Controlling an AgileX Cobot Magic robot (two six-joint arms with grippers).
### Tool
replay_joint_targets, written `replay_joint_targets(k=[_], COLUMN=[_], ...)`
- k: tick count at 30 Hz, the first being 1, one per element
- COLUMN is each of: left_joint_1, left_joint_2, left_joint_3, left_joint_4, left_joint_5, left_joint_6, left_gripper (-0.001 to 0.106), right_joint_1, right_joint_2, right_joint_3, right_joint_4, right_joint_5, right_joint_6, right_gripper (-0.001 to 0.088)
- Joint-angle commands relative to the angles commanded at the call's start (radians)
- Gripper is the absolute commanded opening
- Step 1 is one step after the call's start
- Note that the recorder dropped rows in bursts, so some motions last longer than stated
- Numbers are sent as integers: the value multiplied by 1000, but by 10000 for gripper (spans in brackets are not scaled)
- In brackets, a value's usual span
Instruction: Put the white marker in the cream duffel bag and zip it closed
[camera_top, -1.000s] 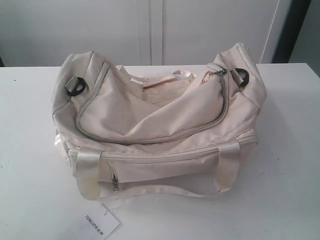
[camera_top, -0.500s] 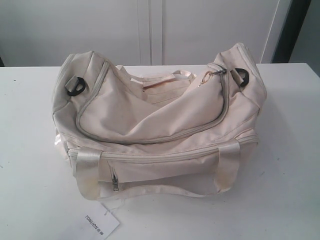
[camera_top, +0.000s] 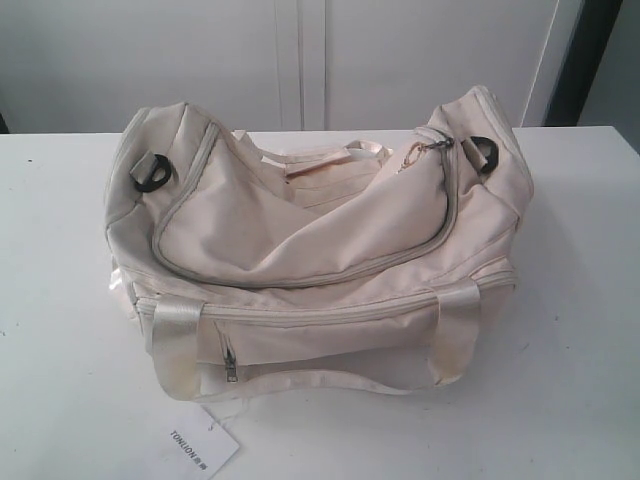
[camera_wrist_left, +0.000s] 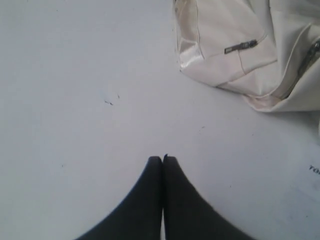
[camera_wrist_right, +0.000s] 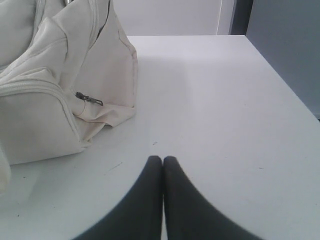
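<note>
The cream duffel bag (camera_top: 320, 250) lies in the middle of the white table, its curved grey-beige top zipper run shut up to the metal key-ring pull (camera_top: 415, 153) at the right end. The white marker is out of view. No arm shows in the exterior view. In the left wrist view my left gripper (camera_wrist_left: 162, 159) is shut with nothing between its fingers, over bare table beside one end of the bag (camera_wrist_left: 240, 55). My right gripper (camera_wrist_right: 163, 159) is likewise shut and empty, over the table near the bag's other end (camera_wrist_right: 60, 85).
The bag's white paper tag (camera_top: 200, 450) lies on the table in front of it. Black strap rings (camera_top: 150, 172) sit at both ends. The table's edge (camera_wrist_right: 280, 80) runs past the right gripper, and a white wall stands behind the table.
</note>
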Motion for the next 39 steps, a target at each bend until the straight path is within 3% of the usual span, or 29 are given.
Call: replay_joint_targets(k=[4, 14, 24, 39], left_joint_1=[0, 2, 2, 2], left_joint_2=[0, 0, 0, 0], left_joint_3=[26, 48, 48, 48], left_joint_4=[-2, 25, 23, 23], left_joint_5=[-85, -79, -112, -112], left_joint_6=[0, 12, 131, 131], left_gripper=[0, 0, 0, 0], right_joint_1=[0, 0, 0, 0], right_joint_2=[0, 0, 0, 0], right_joint_3=[0, 0, 0, 0], right_joint_4=[0, 0, 0, 0], right_joint_5=[0, 0, 0, 0], right_joint_6=[0, 0, 0, 0], right_gripper=[0, 0, 0, 0])
